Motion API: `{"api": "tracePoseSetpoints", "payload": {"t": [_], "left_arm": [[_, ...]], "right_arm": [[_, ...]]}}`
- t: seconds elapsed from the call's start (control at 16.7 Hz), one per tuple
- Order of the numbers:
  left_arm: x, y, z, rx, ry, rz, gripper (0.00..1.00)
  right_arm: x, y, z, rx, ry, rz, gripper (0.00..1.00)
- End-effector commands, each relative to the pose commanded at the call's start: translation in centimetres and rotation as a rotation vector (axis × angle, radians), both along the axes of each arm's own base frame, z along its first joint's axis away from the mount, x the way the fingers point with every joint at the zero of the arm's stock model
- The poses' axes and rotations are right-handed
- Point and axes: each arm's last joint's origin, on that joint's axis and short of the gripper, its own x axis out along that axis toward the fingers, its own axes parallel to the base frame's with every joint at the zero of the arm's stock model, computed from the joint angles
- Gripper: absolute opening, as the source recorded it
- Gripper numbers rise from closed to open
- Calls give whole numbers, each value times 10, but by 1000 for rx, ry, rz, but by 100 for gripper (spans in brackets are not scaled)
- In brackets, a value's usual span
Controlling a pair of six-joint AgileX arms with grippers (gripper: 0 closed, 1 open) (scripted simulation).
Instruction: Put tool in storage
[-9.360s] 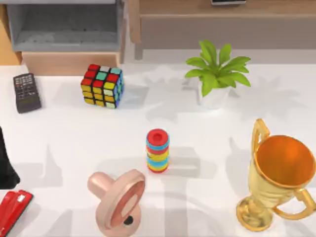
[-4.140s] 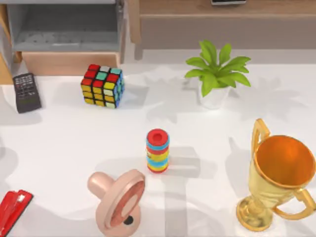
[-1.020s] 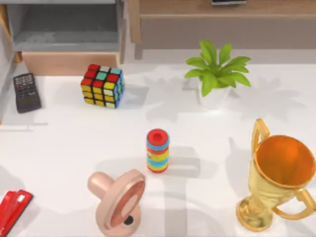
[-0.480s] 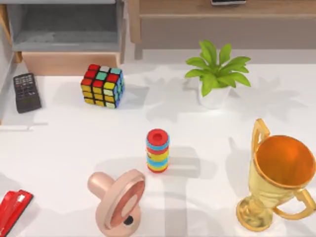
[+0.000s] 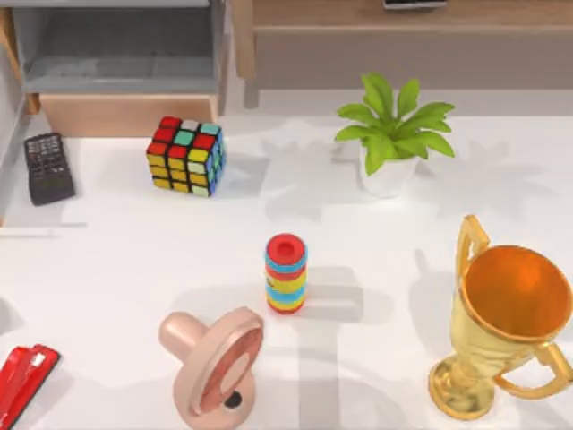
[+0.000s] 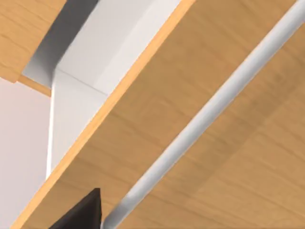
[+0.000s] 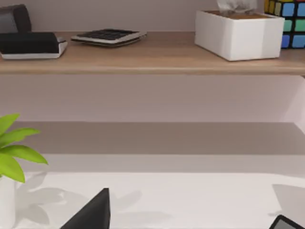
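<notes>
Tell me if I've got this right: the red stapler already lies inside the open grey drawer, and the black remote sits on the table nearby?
Not quite. The top view shows the red stapler on the table's near left corner, far from the open grey drawer. The black remote does sit on the table near the drawer.

Stapler (image 5: 21, 382): glossy red plastic with black trim. Drawer (image 5: 125, 115): matt grey interior, light tan wood-grain front panel; in the left wrist view the panel (image 6: 200, 143) shows fine grain and carries a smooth pale bar handle (image 6: 209, 109). Table (image 5: 134, 269): smooth matt white. Trophy (image 5: 501, 322): polished gold metal. Shelf (image 7: 143, 59): matt brown wood.
</notes>
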Motion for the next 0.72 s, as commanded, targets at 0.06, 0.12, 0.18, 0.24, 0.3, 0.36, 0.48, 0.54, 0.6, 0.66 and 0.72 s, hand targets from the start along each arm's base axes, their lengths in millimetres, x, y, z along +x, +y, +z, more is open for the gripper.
{"api": "tracePoseSetpoints", "payload": {"t": [0.06, 0.12, 0.18, 0.24, 0.3, 0.36, 0.48, 0.54, 0.6, 0.66, 0.72], "left_arm": [[1, -5, -1, -107, 64, 24, 100], [2, -9, 0, -206, 126, 50, 100], [2, -14, 1, -294, 185, 76, 100], [4, -19, 4, -370, 238, 98, 100], [7, -26, 8, -428, 284, 112, 100], [10, -33, 12, -473, 328, 126, 100], [15, -45, 21, -530, 405, 158, 100], [17, -51, 26, -551, 439, 177, 100], [17, -58, 30, -575, 479, 195, 100], [17, -66, 34, -603, 527, 216, 100], [15, -74, 36, -638, 586, 240, 100]], "right_arm": [[0, 0, 0, 0, 0, 0, 100], [0, 0, 0, 0, 0, 0, 100], [0, 0, 0, 0, 0, 0, 100], [0, 0, 0, 0, 0, 0, 100], [0, 0, 0, 0, 0, 0, 100], [0, 0, 0, 0, 0, 0, 100], [0, 0, 0, 0, 0, 0, 100], [0, 0, 0, 0, 0, 0, 100], [0, 0, 0, 0, 0, 0, 100], [0, 0, 0, 0, 0, 0, 100], [0, 0, 0, 0, 0, 0, 100]]}}
